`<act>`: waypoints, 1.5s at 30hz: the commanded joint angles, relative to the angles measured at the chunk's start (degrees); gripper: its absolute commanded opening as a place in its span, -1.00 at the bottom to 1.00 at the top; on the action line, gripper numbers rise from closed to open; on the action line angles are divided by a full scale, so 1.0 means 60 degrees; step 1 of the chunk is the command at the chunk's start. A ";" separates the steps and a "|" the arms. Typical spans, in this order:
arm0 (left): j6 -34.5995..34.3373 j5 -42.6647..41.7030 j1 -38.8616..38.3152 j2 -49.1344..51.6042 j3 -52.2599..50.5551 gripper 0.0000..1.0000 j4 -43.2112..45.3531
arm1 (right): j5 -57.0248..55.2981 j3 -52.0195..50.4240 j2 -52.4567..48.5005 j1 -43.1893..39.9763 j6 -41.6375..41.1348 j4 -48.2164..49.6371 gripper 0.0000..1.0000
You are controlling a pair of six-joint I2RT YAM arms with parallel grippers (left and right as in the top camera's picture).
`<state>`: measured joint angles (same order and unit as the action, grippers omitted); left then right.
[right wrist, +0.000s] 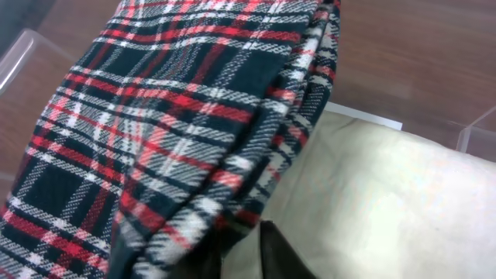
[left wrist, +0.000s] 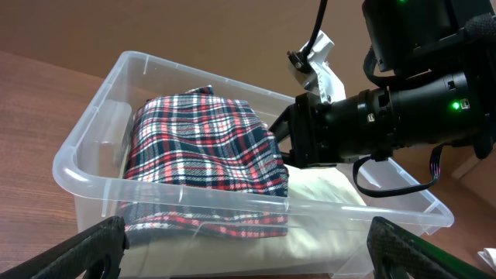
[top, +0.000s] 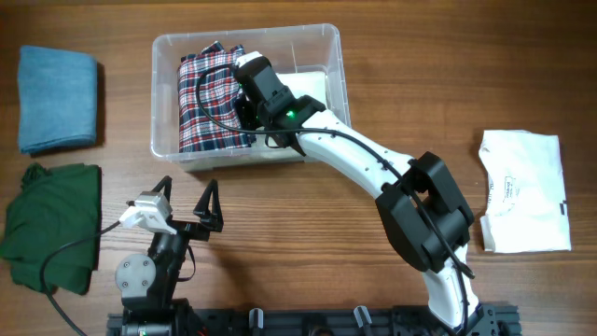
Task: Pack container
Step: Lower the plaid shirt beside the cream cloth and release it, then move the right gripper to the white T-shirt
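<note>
One soft plaid cloth point(top: 213, 103) in clear rounded plastic container point(top: 244, 33), right hand point(right wrist: 246, 248) opening to release it, left hand point(top: 189, 187) splayed.

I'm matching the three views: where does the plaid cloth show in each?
Overhead: plaid cloth in the container's left half, upper middle of the picture.
Left wrist: centre-left, inside the container.
Right wrist: fills the left and centre.
Shared landmark: the pale cloth at its right edge.

No legible txt anywhere; print on white bag point(top: 524, 191) too small.
</note>
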<state>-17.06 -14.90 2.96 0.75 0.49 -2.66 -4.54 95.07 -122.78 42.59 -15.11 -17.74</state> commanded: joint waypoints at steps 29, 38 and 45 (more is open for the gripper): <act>0.0015 0.0025 -0.0047 -0.0055 -0.0025 0.99 -0.0058 | 0.0623 0.0532 0.6167 -0.9533 -0.2106 -0.9016 0.99; 0.0015 0.0025 -0.0047 -0.0055 -0.0025 1.00 -0.0058 | 0.0055 -0.1679 0.6167 -1.1843 -0.2801 -0.8892 0.99; 0.0015 0.0025 -0.0047 -0.0055 -0.0025 1.00 -0.0058 | 0.0084 -0.4193 0.6167 -1.2764 -0.2728 -0.7887 1.00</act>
<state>-17.06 -14.90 2.96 0.75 0.49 -2.66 -3.27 76.16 -85.27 -32.25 -30.63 -67.53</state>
